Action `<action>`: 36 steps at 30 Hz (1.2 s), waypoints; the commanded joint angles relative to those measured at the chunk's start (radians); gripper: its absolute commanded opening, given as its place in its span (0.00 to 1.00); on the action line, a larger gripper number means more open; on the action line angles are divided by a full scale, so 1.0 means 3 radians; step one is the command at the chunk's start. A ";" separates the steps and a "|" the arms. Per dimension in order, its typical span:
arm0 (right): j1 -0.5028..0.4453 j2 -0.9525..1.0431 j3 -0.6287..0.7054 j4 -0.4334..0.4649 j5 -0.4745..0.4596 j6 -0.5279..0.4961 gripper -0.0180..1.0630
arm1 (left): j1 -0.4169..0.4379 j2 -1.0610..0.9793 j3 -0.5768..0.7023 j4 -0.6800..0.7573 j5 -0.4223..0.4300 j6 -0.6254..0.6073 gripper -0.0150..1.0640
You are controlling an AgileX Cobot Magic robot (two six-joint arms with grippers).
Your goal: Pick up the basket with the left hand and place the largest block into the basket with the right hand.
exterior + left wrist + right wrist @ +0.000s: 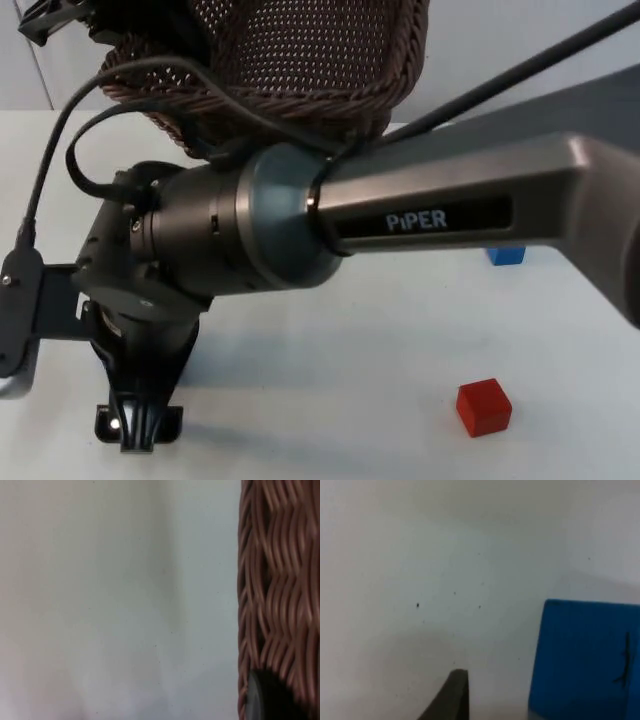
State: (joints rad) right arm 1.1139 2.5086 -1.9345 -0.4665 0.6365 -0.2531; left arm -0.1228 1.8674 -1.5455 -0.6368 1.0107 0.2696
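At the far left, the left gripper (45, 20) is cut off by the picture's edge. Its fingers (265, 700) are clamped on the wicker basket (290, 60), one black tip pressed against the woven wall in the left wrist view. The basket hangs raised above the surface (330, 400), its top out of frame.

Below it, the right gripper (140, 425) points down, low over the surface. It is wide open and closing. The right arm (430, 215) crosses close to the camera and hides much of the surface behind it.

A blue block (505, 255) peeks out from under that arm, mostly covered. The right wrist view has a blue block (585, 660) just beside a fingertip, cut off at the edge. A red block (484, 407) sits in the open, well apart from the gripper.
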 commanded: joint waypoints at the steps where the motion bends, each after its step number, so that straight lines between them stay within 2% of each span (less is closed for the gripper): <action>1: 0.0002 0.0057 -0.0005 0.0016 -0.0012 0.0048 0.84 | 0.0004 -0.0051 -0.0006 -0.0090 -0.0026 -0.0020 0.01; 2: 0.0002 0.0057 -0.0005 0.0009 -0.0026 0.0081 0.77 | 0.0004 -0.0051 -0.0006 -0.0090 -0.0026 -0.0020 0.01; 3: 0.0002 0.0057 -0.0005 0.0009 -0.0026 0.0081 0.77 | 0.0004 -0.0051 -0.0006 -0.0090 -0.0026 -0.0020 0.01; 8: 0.0002 0.0057 -0.0005 -0.0007 -0.0005 0.0131 0.32 | 0.0004 -0.0051 -0.0006 -0.0090 -0.0026 -0.0020 0.01; 9: 0.0002 0.0057 -0.0005 -0.0007 -0.0005 0.0131 0.32 | 0.0004 -0.0051 -0.0006 -0.0090 -0.0026 -0.0020 0.01; 12: 0.0010 -0.0014 -0.0005 -0.0007 0.0072 0.0131 0.03 | 0.0004 -0.0051 -0.0006 -0.0090 -0.0026 -0.0020 0.01; 19: 0.0054 -0.0264 -0.0005 0.0025 0.0333 0.0131 0.02 | 0.0004 -0.0051 -0.0006 -0.0090 -0.0026 -0.0020 0.01; 26: 0.0277 -0.0399 -0.0005 0.0014 0.0665 0.0095 0.02 | 0.0004 -0.0051 -0.0006 -0.0090 -0.0026 -0.0020 0.01; 30: 0.0332 -0.0399 0.0003 0.0215 0.0719 0.0095 0.02 | 0.0004 -0.0051 -0.0006 -0.0090 -0.0026 -0.0020 0.01; 36: 0.0349 -0.0399 0.0003 0.0457 0.0972 0.0040 0.02 | 0.0004 -0.0051 -0.0006 -0.0090 -0.0026 -0.0020 0.01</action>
State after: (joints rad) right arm 1.2141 2.4001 -1.9329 -0.3567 0.8999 -0.2271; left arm -0.1228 1.8674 -1.5455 -0.6368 1.0088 0.2696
